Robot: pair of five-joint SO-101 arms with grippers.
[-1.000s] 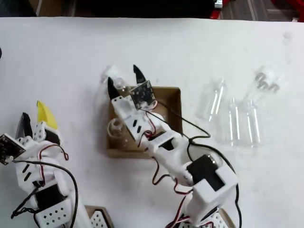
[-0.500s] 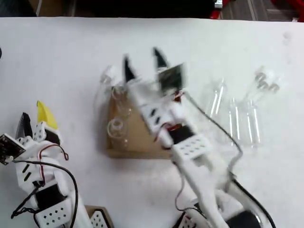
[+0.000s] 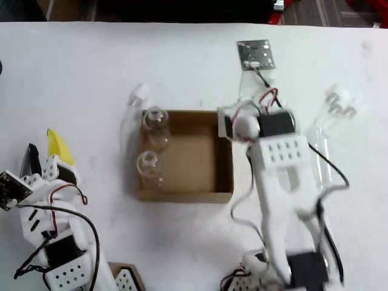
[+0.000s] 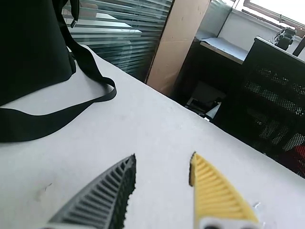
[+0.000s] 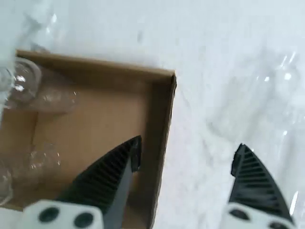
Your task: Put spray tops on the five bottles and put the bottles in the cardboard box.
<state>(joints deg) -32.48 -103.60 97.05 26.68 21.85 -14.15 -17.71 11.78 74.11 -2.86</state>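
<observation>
The cardboard box lies open at mid-table, with two clear bottles lying along its left side. In the right wrist view those bottles show inside the box. My right gripper hangs open astride the box's right wall, holding nothing. More clear bottles lie on the table to the right, partly hidden by the right arm. Spray tops rest at the far right. My left gripper is open at the near left.
One spray top lies just outside the box's far left corner. A black bag with a strap sits on the table in the left wrist view. White table spreads to the left and far side.
The right arm swung right, from above the box's far left corner to its right wall, with the gripper open throughout. The left arm stayed still.
</observation>
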